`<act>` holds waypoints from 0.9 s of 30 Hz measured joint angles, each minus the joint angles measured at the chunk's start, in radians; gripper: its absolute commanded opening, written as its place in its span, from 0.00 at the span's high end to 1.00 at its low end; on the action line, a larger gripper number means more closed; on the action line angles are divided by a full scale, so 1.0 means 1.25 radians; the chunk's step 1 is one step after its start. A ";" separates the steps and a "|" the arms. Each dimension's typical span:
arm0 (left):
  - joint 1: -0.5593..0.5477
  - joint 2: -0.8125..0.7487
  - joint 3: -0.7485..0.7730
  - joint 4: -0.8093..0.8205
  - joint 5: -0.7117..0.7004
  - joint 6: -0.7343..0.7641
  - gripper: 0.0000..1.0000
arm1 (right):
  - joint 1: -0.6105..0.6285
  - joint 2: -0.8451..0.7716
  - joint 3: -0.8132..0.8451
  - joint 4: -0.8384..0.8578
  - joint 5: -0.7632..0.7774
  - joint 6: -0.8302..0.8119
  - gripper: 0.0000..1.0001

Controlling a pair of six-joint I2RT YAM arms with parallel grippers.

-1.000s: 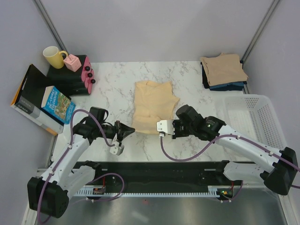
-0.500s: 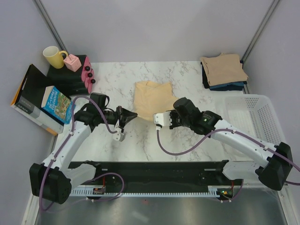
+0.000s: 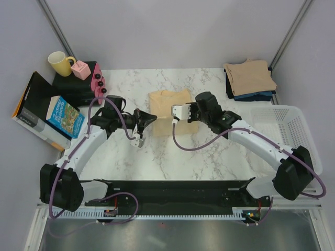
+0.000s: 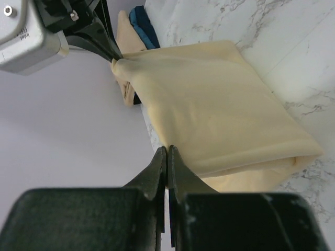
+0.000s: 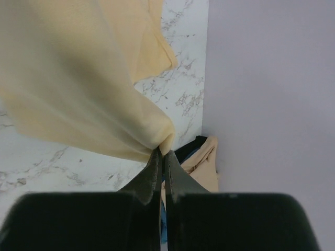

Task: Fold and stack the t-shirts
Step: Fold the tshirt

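Note:
The pale yellow-cream t-shirt [image 3: 168, 99] lies mid-table, its near part lifted and doubled over toward the back. My left gripper [image 3: 151, 116] is shut on its left near corner; in the left wrist view the jaws [image 4: 168, 151] pinch the edge of the cloth [image 4: 209, 115]. My right gripper [image 3: 177, 116] is shut on the right near corner, with the jaws [image 5: 163, 150] closed on bunched cloth [image 5: 78, 78]. It also shows in the left wrist view [image 4: 112, 55]. A folded stack [image 3: 250, 78] with the tan-beige shirt on top of navy/teal and black ones sits at the back right.
A white mesh basket [image 3: 285, 136] stands at the right edge. At the back left are a yellow mug [image 3: 60, 63], a pink object [image 3: 81, 69] on a black box, and books [image 3: 63, 115]. The stack also shows in the right wrist view [image 5: 201, 157].
Both grippers have moved from the near side toward the back, carrying the shirt's near edge over the rest of it. The visible shirt is now shorter.

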 measured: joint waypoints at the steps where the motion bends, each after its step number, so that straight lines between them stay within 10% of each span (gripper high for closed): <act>1: 0.000 0.008 0.000 0.014 0.000 0.000 0.98 | -0.007 0.014 0.008 0.012 0.000 -0.005 1.00; 27: 0.045 0.187 0.081 0.312 -0.075 -0.030 0.98 | -0.089 0.263 0.234 0.154 -0.017 -0.074 1.00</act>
